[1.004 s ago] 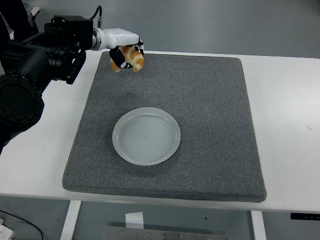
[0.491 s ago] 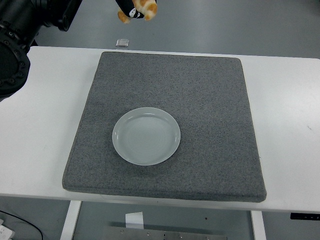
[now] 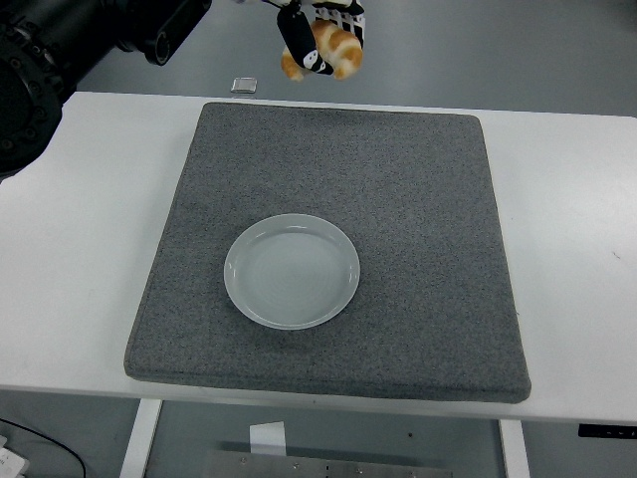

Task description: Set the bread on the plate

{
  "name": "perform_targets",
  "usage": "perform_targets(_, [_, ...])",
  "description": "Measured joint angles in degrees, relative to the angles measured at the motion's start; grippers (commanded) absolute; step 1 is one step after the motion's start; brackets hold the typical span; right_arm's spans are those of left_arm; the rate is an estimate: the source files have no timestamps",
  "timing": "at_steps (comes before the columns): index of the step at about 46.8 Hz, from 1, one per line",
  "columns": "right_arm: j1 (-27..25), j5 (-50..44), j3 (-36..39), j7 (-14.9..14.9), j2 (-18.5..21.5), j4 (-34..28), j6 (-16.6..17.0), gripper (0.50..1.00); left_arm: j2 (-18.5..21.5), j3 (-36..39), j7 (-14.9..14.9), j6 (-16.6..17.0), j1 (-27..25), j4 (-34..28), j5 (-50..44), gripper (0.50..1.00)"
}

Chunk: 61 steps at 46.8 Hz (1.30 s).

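Your left hand [image 3: 317, 40] had its fingers [image 3: 296, 36] closed around the bread [image 3: 335, 52], held high above the far edge of the grey mat [image 3: 418, 219]. The plate [image 3: 291, 270] sat bare mid-mat on the bench [image 3: 90, 209].

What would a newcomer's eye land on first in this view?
Probably the golden-brown bread, gripped by the black left hand high at the top of the picture, beyond the table's far edge. Next, the empty pale round plate sitting in the middle of the grey felt mat.
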Motion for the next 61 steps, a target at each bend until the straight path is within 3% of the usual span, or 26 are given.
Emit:
perform_targets(9, [0.0,0.0,0.0,0.0,0.0,0.0,0.1,0.932,-1.9,-0.1,0.0,0.2,-1.1,-7.2,0.1,0.5])
perform_targets(18, [0.0,0.0,0.1,0.0,0.0,0.0,0.1,0.932,-0.7,-0.7,0.0,0.3,-4.1,-18.3,0.4,0.5])
perform_targets(29, [0.0,0.0,0.1,0.0,0.0,0.0,-0.1,0.932,5.7,-1.2,0.0,0.6,-8.6,-34.3,4.4,0.5])
perform_targets(40, [0.0,0.0,0.1,0.0,0.0,0.0,-0.1,0.932,15.4,-5.0,0.0,0.7,-9.3,-46.2,14.3,0.5])
perform_targets(52, [0.0,0.1,0.1,0.0,0.0,0.0,0.2,0.932,21.5,-5.1,0.0,1.4,-7.6,-50.3,21.4,0.5])
perform_targets(61, [0.0,0.1,0.1,0.0,0.0,0.1,0.4,0.932,22.3,-5.1,0.0,3.3,-3.8,-50.3,25.2,0.5])
